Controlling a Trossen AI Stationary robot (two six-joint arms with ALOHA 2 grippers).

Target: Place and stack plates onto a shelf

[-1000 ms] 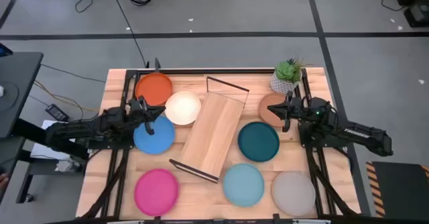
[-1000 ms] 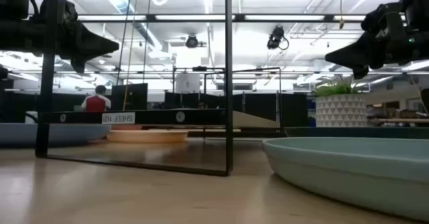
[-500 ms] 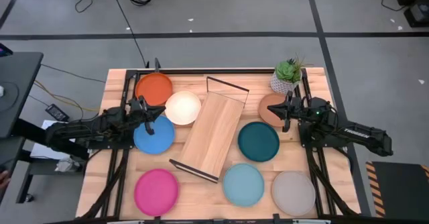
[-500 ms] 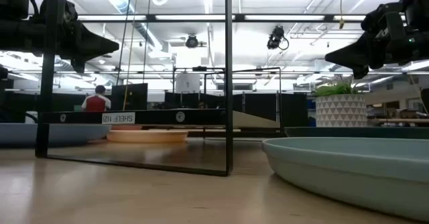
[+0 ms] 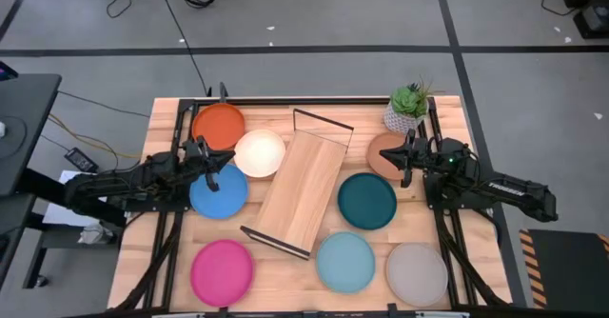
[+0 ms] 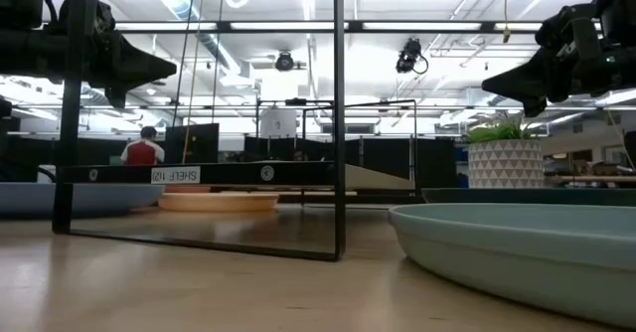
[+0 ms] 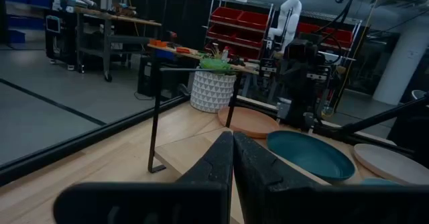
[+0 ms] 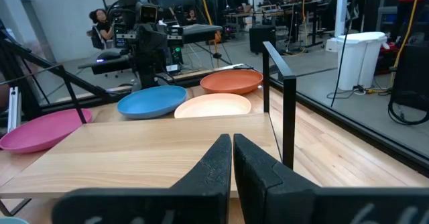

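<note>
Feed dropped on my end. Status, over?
Left gripper and right gripper shut, empty, above table. Shelf bare; all eight plates on the table around it. Nothing in the way.

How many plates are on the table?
8, all around the shelf: orange plate, cream plate, blue plate and pink plate on its left; terracotta plate, teal plate, light blue plate and grey plate on its right.
</note>
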